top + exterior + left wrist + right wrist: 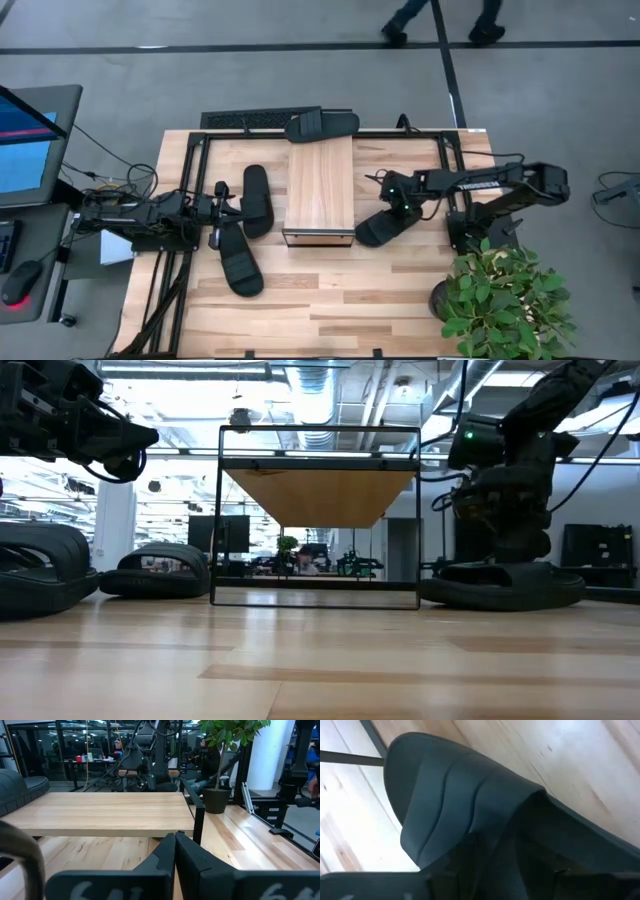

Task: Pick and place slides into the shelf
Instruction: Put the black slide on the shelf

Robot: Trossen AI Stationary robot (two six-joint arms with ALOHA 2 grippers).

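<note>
We see the right gripper (397, 208) low over a matte black slide sandal (383, 228) lying on the butcher-block table (400, 300) just beside the near right corner of the low light-wood shelf (320, 190); its fingers are parted, though whether they are closing, we cannot tell. The left gripper (218, 213), fingers pressed together, hangs between two more black slides (257, 200) left of the shelf. A fourth slide (321, 125) lies at the shelf's far edge.

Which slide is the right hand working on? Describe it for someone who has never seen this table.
Find the shelf mid-table. Just off its front right corner lies one slide, angled, directly under the right hand. It is the only slide on that side; two others lie left of the shelf, one on its far end.
</note>
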